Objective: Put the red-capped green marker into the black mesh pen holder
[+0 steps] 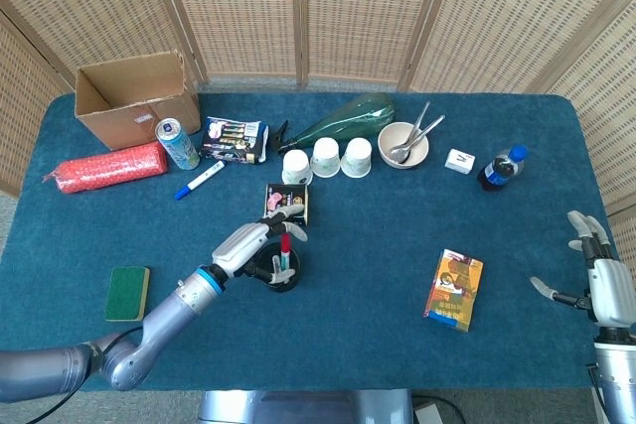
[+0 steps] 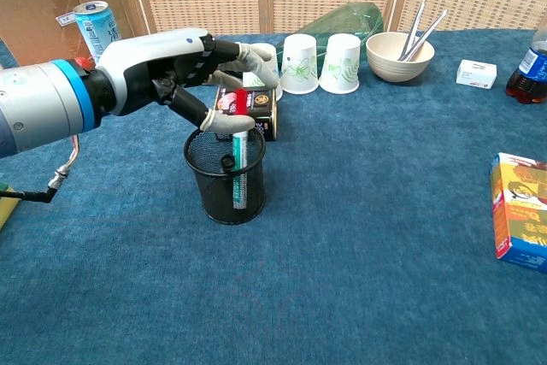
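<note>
Head view: I find my left robot hand (image 1: 250,241) over the black mesh pen holder (image 1: 279,272), standing on the blue cloth-covered desk (image 1: 378,245). The red-capped green marker (image 1: 284,251) stands upright inside the holder, released between my open fingers. My right robot hand (image 1: 599,280) sits at the desk's 4 o'clock edge, fingers spread, holding nothing. A small dark printed box (image 1: 289,201) lies at 12 o'clock from the holder.

Chest view: the left robot hand (image 2: 175,70) has let go of the marker (image 2: 239,164); the green barrel runs down inside the holder (image 2: 226,175). Whether its tip touches bottom, I cannot tell.
</note>
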